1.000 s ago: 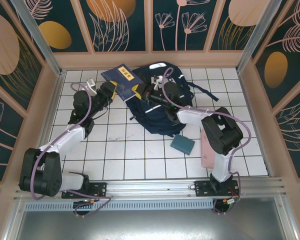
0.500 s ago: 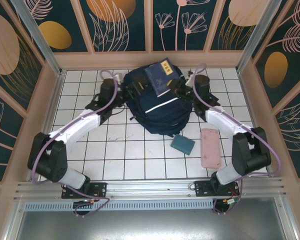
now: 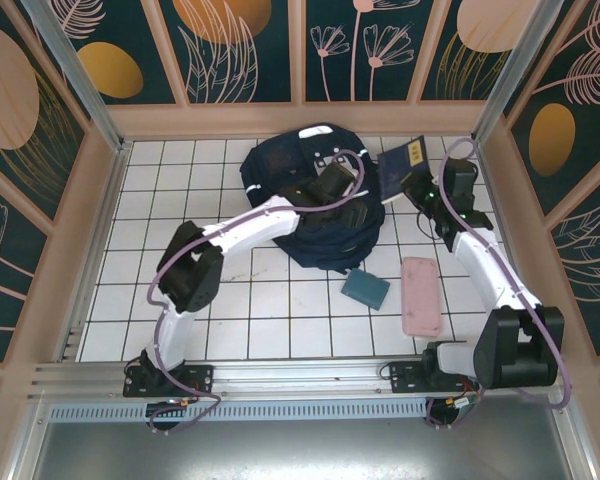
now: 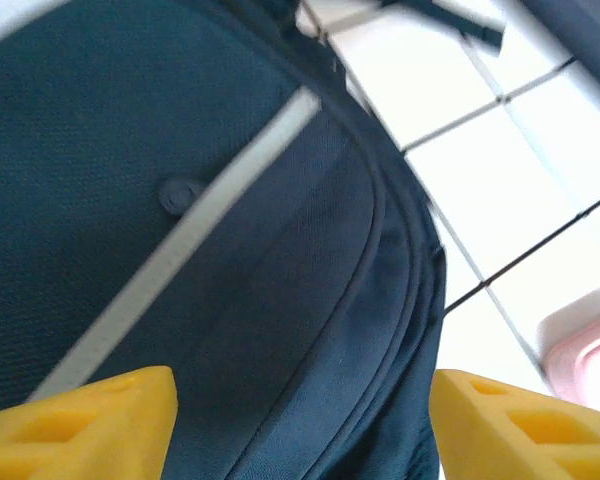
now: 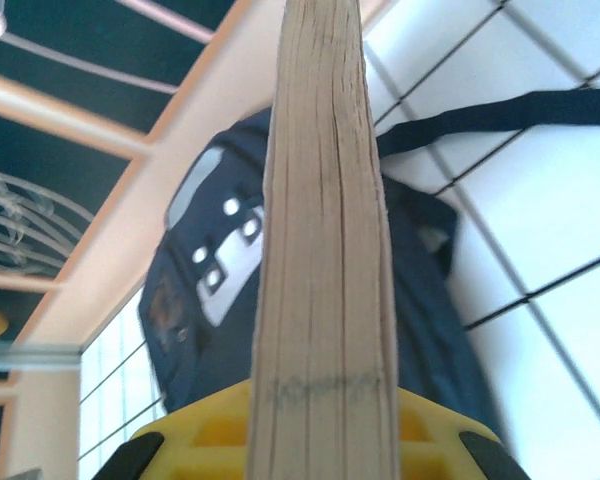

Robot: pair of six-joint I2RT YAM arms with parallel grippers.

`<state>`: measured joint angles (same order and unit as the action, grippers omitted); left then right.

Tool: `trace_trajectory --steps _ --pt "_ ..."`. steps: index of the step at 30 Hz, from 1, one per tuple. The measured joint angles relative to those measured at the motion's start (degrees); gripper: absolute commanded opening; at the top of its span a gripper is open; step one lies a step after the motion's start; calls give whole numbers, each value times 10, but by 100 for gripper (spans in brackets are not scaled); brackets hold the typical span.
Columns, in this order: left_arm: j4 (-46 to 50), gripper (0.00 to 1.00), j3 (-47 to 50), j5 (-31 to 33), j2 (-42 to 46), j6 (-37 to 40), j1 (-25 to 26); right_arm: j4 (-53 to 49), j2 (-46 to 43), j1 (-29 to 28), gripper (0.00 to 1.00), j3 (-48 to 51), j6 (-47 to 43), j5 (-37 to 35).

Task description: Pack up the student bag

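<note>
Navy book (image 3: 404, 166) overhead; right gripper (image 5: 325, 425) wrist view shows cream pages.

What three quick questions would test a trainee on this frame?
1. True or false: the right gripper is shut on the navy book.
2. The left gripper is: A open over the student bag; B shut on a strap; C shut on the book.
3. Which two small items lie on the tiled table near the bag?
Key: 1 true; 2 A; 3 the flat teal item and the pink case.
</note>
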<state>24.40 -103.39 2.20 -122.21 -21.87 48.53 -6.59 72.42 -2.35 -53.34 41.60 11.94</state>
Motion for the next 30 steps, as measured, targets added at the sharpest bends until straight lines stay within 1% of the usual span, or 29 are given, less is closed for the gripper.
trace_trajectory --steps 5,9,12,13,15,17,19,23,25,30 --pt "42 62 -15 1 -35 50 2 -17 -19 26 2 18 -2 -3" --pt "49 58 -23 43 -52 76 1 -18 -22 26 2 24 -2 6" --pt "51 57 -34 75 -64 94 2 -18 -22 26 1 29 3 16" --pt "53 55 -37 80 -66 98 2 -18 -22 26 2 30 4 17" --pt "55 47 -43 89 -70 107 4 -18 -22 26 2 30 5 20" --pt "57 33 -47 99 -72 115 7 -18 -22 26 1 30 5 21" --pt "58 22 -50 108 -72 123 10 -18 -22 26 2 31 5 23" --pt "54 5 -50 121 -72 144 11 -25 -22 26 2 32 -2 28" --pt "42 0 -42 129 -66 155 11 -40 -24 26 3 32 -12 29" --pt "9 0 -9 173 -24 166 11 -91 -49 26 3 32 -49 33"
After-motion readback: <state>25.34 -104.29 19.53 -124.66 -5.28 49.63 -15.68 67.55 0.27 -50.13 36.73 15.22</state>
